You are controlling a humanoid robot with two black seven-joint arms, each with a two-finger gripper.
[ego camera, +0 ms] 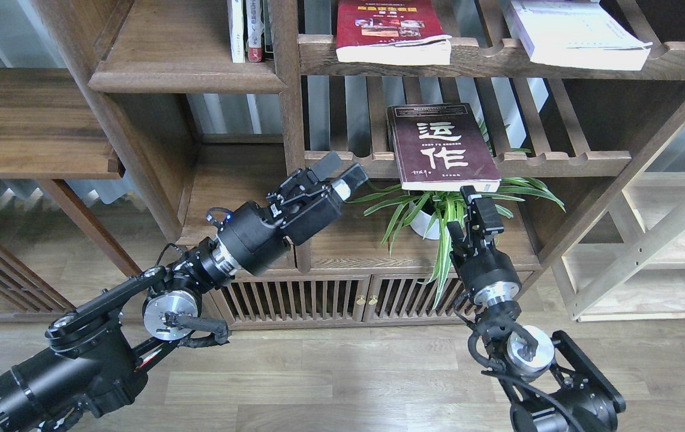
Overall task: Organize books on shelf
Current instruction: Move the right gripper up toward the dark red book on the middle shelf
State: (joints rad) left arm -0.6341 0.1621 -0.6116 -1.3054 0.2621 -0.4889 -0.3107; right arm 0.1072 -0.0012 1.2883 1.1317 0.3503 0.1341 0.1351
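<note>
A maroon-brown book (441,147) with big white characters lies flat on the lower slatted rack and overhangs its front rail. A red book (391,30) and a pale lilac book (576,33) lie on the upper slatted rack. The solid shelf (186,78) at upper left holds a few upright books (249,30). My left gripper (342,170) is open and empty, beside the centre post, left of the maroon book. My right gripper (474,201) is just below the maroon book's front edge, apart from it. It is dark and end-on, so its fingers cannot be told apart.
A potted spider plant (444,210) stands on the cabinet top (366,246) under the maroon book, right by my right gripper. The vertical centre post (287,120) divides the bookcase. A pale wood shelving unit (666,240) stands at the right.
</note>
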